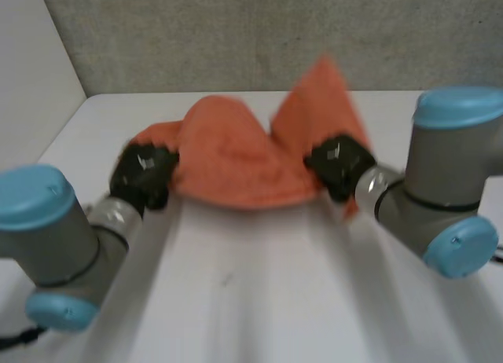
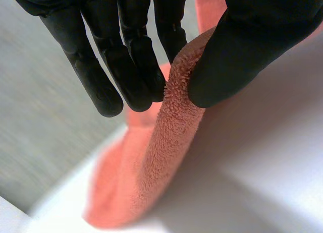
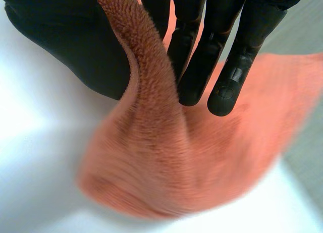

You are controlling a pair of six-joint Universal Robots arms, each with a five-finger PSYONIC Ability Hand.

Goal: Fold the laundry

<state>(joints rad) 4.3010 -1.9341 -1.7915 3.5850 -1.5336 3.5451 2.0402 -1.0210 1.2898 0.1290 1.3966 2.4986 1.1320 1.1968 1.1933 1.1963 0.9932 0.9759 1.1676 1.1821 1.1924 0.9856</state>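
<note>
A white desk is standing against a grey wall, and an orange cloth is hanging over the desk's far half, stretched between the two hands. The left hand is holding the cloth at its left end. In the left wrist view its thumb is pressing the fuzzy edge against nearly straight fingers, so the cloth is being pinched there, and the rest of it is trailing away from the fingertips towards the desk.

The right hand is holding the cloth at its right end. In the right wrist view the edge is running up between the thumb and the fingers and is being pinched the same way, with the cloth spreading wide below the fingertips. In the head view the cloth is sagging in a shallow curve between the two hands. One flap is rising to a point above the right hand, and a rounded hump is bulging up nearer the left hand. Whether the lowest fold is touching the desk I cannot tell. Both arms are reaching in from the near corners, with the cloth between them.
</note>
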